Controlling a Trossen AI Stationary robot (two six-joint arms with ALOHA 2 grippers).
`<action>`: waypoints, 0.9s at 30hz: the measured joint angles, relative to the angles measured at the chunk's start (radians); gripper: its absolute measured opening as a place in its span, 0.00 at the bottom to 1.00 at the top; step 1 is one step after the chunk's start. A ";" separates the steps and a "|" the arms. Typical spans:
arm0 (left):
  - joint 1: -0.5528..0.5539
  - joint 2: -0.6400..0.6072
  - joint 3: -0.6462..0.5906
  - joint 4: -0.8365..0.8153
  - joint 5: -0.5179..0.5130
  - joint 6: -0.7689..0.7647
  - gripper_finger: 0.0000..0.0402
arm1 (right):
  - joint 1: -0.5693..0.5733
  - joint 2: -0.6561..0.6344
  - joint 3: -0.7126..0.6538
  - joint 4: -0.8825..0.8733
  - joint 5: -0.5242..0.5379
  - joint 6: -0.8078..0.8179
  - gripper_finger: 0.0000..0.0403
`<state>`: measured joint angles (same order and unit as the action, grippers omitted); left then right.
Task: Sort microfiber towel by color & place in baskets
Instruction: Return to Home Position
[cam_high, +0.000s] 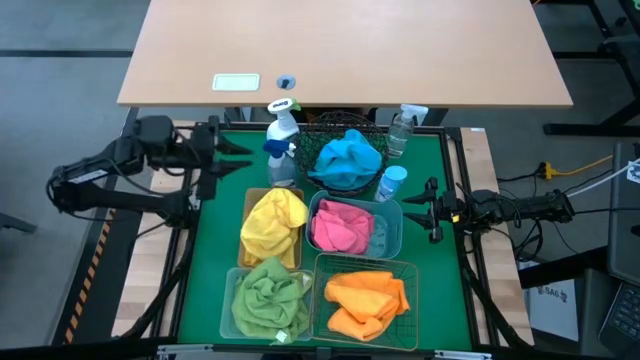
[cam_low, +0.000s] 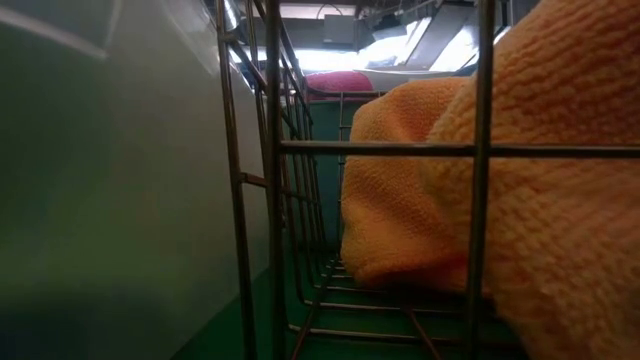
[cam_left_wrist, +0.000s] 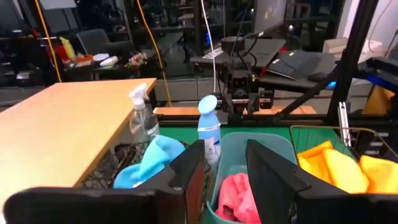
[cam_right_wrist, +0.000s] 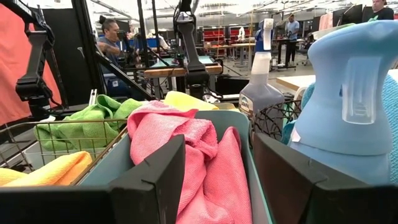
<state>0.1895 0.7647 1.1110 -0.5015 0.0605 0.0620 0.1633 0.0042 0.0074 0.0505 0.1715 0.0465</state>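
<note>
Dial: read on the high view, centred on the green mat (cam_high: 428, 160), with 12 o'clock toward the wooden table (cam_high: 350, 50).
Left gripper (cam_high: 238, 158): at 10 o'clock, at the mat's edge. Its fingers are partly open with nothing between them. They point toward 3 o'clock.
Right gripper (cam_high: 425, 210): at 3 o'clock, at the mat's edge. Its fingers are partly open and empty. They point toward 9 o'clock, at the teal bin.
Black wire-mesh basket (cam_high: 322, 132): at 12 o'clock. It contains the blue towel (cam_high: 350, 158).
Amber bin (cam_high: 256, 192): at 9 o'clock. It contains the yellow towel (cam_high: 275, 222), which is heaped above the rim.
Teal bin (cam_high: 392, 228): just off centre toward 3 o'clock, touching the amber bin. It contains the pink towel (cam_high: 338, 228).
Pale-green bin (cam_high: 228, 310): at 7 o'clock. It contains the green towel (cam_high: 270, 295).
Green wire basket (cam_high: 365, 262): at 5 o'clock, beside the pale-green bin. It contains the orange towel (cam_high: 365, 300), which lies against the wires in the low view.
White-headed spray bottle (cam_high: 283, 135): upright at 11 o'clock, just beside the black basket.
Clear spray bottle (cam_high: 400, 130): upright at 1 o'clock, just beside the black basket.
Blue-capped bottle (cam_high: 390, 183): upright between the black basket and the teal bin, toward 2 o'clock.
</note>
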 joint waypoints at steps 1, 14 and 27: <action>0.008 -0.009 0.000 -0.012 0.010 0.007 0.28 | 0.000 0.000 0.000 0.000 0.000 0.000 0.47; 0.021 -0.068 0.000 -0.118 0.080 0.040 0.28 | 0.000 0.000 0.000 0.000 0.000 0.000 0.47; 0.021 -0.148 -0.220 0.032 0.069 0.021 0.28 | 0.000 0.000 0.000 0.000 0.000 0.000 0.47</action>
<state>0.2100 0.6172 0.8908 -0.4693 0.1293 0.0827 0.1634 0.0043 0.0071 0.0505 0.1715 0.0467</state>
